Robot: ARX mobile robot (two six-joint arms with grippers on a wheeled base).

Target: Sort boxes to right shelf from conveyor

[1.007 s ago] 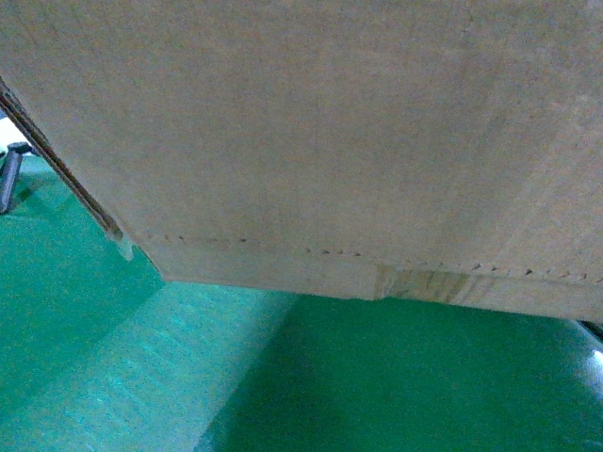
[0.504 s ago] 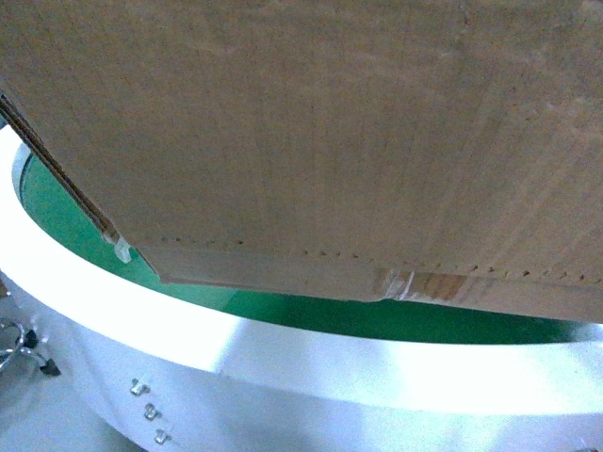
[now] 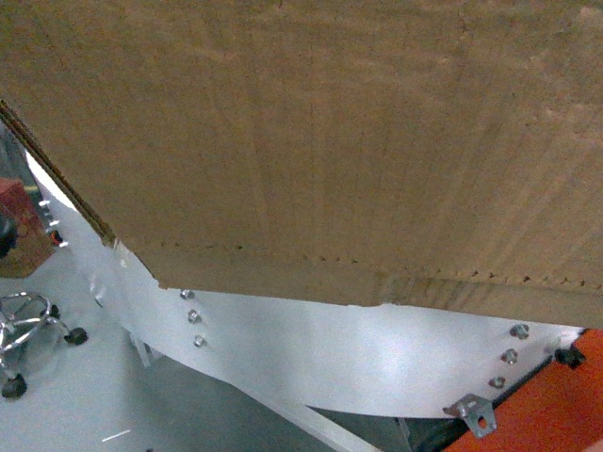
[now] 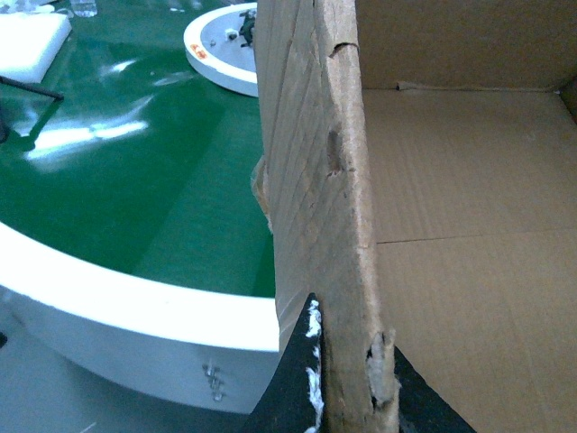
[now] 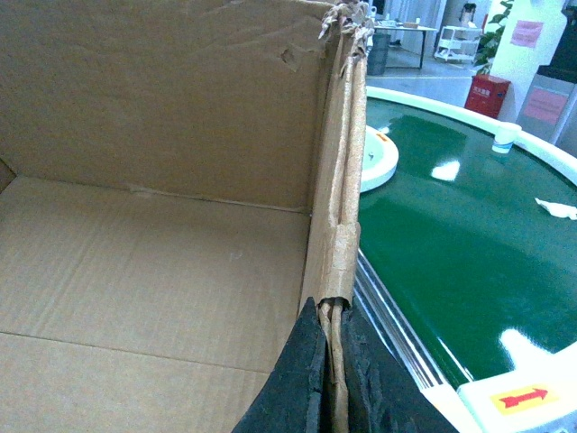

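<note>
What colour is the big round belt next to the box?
The belt is shiny dark green with a white rim. It shows best in the right wrist view.

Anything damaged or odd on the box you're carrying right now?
Yes. The box has worn walls: the wall in the left claw is dented and frayed, with a ragged hole at the grip, and the wall in the right claw is split into layers with a shredded top corner. The inside looks empty.

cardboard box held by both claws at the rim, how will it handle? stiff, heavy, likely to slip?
Cardboard box looks empty inside, so probably light. Its torn, split rim may flex or crush where the left claw and right claw pinch it. Large and held only at two walls, it could sag or twist.
</note>
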